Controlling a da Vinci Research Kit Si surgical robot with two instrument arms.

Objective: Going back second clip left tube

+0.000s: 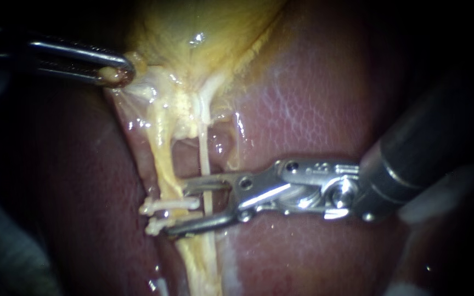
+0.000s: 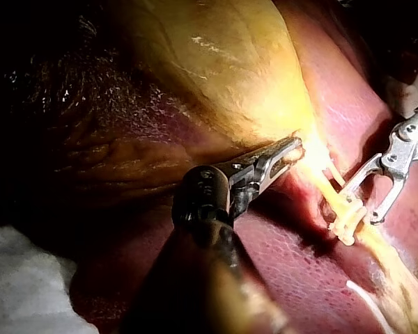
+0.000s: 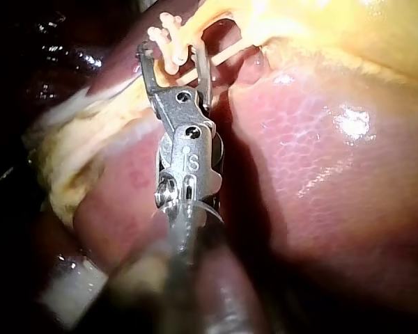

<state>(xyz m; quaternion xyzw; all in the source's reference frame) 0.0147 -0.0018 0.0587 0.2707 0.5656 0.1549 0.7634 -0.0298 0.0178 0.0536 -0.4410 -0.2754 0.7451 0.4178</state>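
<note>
Across most of the endoscope field: liver, pink-red, wet, finely mottled. Above it the gallbladder, yellow and glossy, narrowing downward into pale stringy tissue.

Task item, left tube: a yellowish, flattened band. It runs from the gallbladder's neck down over the liver, on the view's left of a thin pale strand lying nearly parallel to it. Its surface is ragged, with webby tissue at the upper end. Two white clips cross it low down, one just below the other, close but apart: upper clip, lower clip. Both sit roughly crosswise, ends sticking out past the tube's left edge.

Pose, right instrument: dark shaft enters from the right, metal wrist nearly level, pointing left. Jaws released, wide gap showing. The thin pale strand passes through the gap. The upper clip sits between the jaw tips, and the lower jaw runs beside the lower clip. Cannot tell whether either jaw touches a clip; nothing is pinched from both sides. Right wrist view agrees: clips at the spread tips.

Pose, left instrument: shaft enters from upper left, tip at the gallbladder's neck. Jaws clenched on a fold of gallbladder tissue, with webby tissue stretched beneath them. Left wrist view shows the same grasp.
</note>
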